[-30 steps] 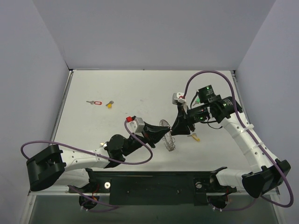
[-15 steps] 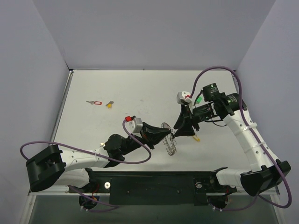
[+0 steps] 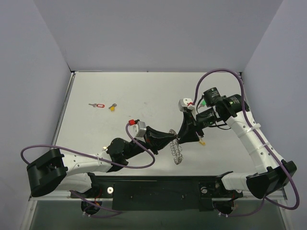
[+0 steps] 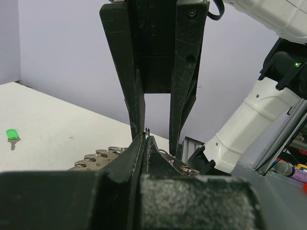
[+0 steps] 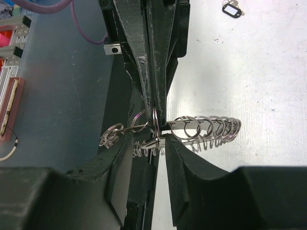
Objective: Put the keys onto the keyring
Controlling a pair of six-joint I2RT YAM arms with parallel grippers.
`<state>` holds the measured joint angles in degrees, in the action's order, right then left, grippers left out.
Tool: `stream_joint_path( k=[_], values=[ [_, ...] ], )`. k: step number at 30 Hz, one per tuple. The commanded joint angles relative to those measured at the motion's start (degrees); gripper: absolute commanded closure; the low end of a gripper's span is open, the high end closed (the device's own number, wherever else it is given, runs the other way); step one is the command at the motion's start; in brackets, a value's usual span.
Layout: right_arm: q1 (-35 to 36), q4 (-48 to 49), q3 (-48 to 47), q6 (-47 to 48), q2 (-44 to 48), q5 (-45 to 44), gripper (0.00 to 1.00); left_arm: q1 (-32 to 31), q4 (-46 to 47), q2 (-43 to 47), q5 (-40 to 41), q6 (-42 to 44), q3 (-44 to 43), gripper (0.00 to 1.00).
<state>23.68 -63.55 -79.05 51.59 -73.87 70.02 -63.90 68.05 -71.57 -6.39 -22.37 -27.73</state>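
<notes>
**Spotter:** How far along are we?

**Me:** Early, by my read. I see no key threaded. The red-tagged key [image 3: 99,105] and the yellow key [image 3: 112,108] lie side by side, far out on the left of the surface [image 3: 144,91]. The orange-yellow key [image 3: 201,141] sits just beside my right gripper [image 3: 183,139]. The wrist views show a green key [image 4: 11,134] and a black-tagged key [image 5: 231,8], both loose on the surface.

**Spotter:** And the keyring?

**Me:** The keyring [image 3: 176,153] hangs front-centre, between the arms. My left gripper [image 3: 173,138] has its jaws pressed together on one strand of the wire. I can't tell whether the coil's lower edge touches the surface.

**Spotter:** What are the arms doing?

**Me:** The left arm stretches low across from the left with its wrist level. The right arm reaches in with its elbow bent and its wrist pitched down, meeting the left tip to tip. The right jaws stand slightly apart, straddling that same strand, with nothing pinched that I can see.

**Spotter:** So what's left?

**Me:** Every key, I'd say.
</notes>
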Motion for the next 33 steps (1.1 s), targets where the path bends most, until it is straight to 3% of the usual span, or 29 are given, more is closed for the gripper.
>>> stream_joint_path(
  k=[1, 14, 24, 33],
  values=[
    [0.14, -3.42, -2.43, 3.16, -0.49, 3.46, 0.72, 0.35, 6.13, 0.38, -0.99, -1.10, -1.01, 1.00],
    [-0.65, -3.51, -2.25, 3.34, -0.75, 4.34, 0.75, 0.35, 6.30, -0.41, -2.22, -1.71, -1.63, 1.00],
    [-0.74, -3.42, -2.08, 3.69, -1.02, 4.43, 0.94, 0.35, 6.57, -0.76, -2.31, -1.89, -1.81, 1.00],
    [-0.48, -3.25, -1.99, 3.60, -1.11, 4.42, 0.94, 0.35, 7.09, -1.82, -3.01, -2.68, -2.16, 1.00]
  ],
)
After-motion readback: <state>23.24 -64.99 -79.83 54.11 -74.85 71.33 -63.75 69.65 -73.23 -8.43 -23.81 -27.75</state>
